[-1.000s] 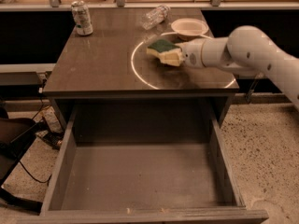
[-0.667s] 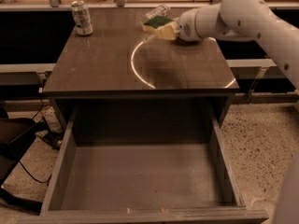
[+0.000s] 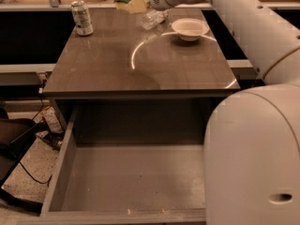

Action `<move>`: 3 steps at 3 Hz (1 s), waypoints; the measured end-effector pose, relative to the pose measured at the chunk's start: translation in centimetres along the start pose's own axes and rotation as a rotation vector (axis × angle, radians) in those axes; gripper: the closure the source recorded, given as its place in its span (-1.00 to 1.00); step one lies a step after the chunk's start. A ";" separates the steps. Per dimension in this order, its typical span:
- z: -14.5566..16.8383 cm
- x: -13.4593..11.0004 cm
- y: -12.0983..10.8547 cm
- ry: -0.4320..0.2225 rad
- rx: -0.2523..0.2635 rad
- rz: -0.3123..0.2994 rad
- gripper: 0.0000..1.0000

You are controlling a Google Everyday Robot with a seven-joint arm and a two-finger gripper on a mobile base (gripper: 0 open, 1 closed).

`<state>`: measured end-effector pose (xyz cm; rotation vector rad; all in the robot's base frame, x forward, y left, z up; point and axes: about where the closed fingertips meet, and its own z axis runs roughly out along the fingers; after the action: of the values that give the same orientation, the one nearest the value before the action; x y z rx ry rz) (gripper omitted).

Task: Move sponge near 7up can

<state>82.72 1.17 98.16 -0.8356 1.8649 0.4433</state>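
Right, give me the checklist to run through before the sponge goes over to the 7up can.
1. Grip on the sponge: ok. The gripper has it in its jaws over the table's far edge.
2. Target 7up can upright: ok. It stands at the far left corner.
3. Path leftward to the can: ok. Only bare tabletop shows between them.
4. Position of the plastic bottle: ok. It lies under the gripper, on the side away from the can.
5. Position of the white bowl: ok. It sits right of the bottle, off the path.
6. Height over the table: cannot tell from this one view.
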 end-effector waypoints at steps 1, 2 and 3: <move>0.0 0.0 0.0 0.000 0.000 0.000 1.00; 1.6 0.4 0.6 -0.011 0.011 0.022 1.00; 4.7 1.2 1.4 -0.030 0.016 0.050 1.00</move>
<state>84.47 4.68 94.93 -0.7693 1.8622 0.4695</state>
